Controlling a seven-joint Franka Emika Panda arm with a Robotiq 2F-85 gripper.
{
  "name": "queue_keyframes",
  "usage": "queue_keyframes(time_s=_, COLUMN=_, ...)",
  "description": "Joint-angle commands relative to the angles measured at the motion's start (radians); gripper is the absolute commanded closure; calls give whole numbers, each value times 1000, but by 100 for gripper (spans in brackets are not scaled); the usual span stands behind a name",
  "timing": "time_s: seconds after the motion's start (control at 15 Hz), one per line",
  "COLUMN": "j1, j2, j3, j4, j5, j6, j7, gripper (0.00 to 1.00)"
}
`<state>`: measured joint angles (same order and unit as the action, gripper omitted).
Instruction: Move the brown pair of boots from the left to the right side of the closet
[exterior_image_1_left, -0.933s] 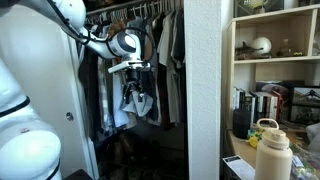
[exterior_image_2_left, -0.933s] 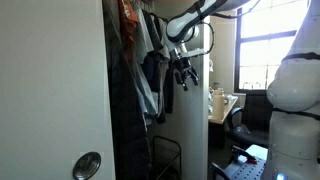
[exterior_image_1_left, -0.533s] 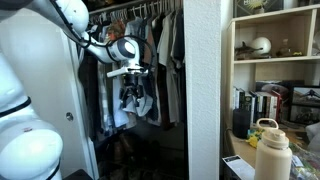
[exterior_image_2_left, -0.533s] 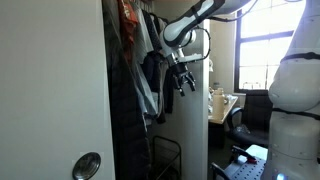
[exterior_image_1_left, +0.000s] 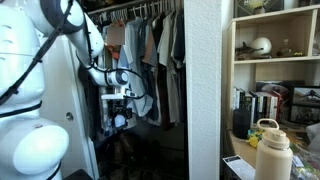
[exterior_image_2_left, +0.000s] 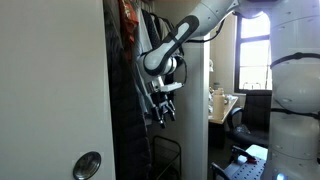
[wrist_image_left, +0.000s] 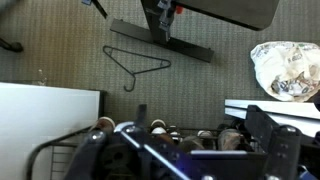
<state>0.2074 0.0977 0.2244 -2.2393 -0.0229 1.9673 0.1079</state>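
Note:
My gripper (exterior_image_1_left: 118, 112) hangs inside the closet among the clothes, at about mid height, and points down; it also shows in an exterior view (exterior_image_2_left: 163, 112). In the wrist view the gripper (wrist_image_left: 185, 152) is open and empty, with its two dark fingers wide apart at the bottom of the picture. Between the fingers, far below, a row of shoes (wrist_image_left: 165, 129) stands on the closet floor. Some look brownish, but I cannot tell which are the brown boots. In both exterior views the closet floor is too dark to show them clearly.
Hanging clothes (exterior_image_1_left: 150, 60) crowd round the arm. A wire hanger (wrist_image_left: 135, 66) lies on the carpet. A white bundle (wrist_image_left: 285, 70) lies at the right. A white closet wall (exterior_image_1_left: 205, 90) is beside the opening, with shelves (exterior_image_1_left: 275, 60) beyond. A wire rack (exterior_image_2_left: 165, 160) stands low.
The arm has swung down and further into the closet. The gripper has dropped to mid height and stays open.

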Motion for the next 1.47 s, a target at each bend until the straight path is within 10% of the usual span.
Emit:
queue_keyframes(time_s=0.0, j1=47, j2=208, j3=25, j4=150, j5=-19, j6=33, j7=-59, gripper=0)
queue_keyframes(time_s=0.67, j1=184, j2=682, j3=18, j4=634, j5=-172, j6=19, j7=-216, gripper=0)
queue_keyframes(time_s=1.4, j1=295, j2=894, j3=9, j4=933, j5=-260, j6=36, j7=-336, gripper=0)
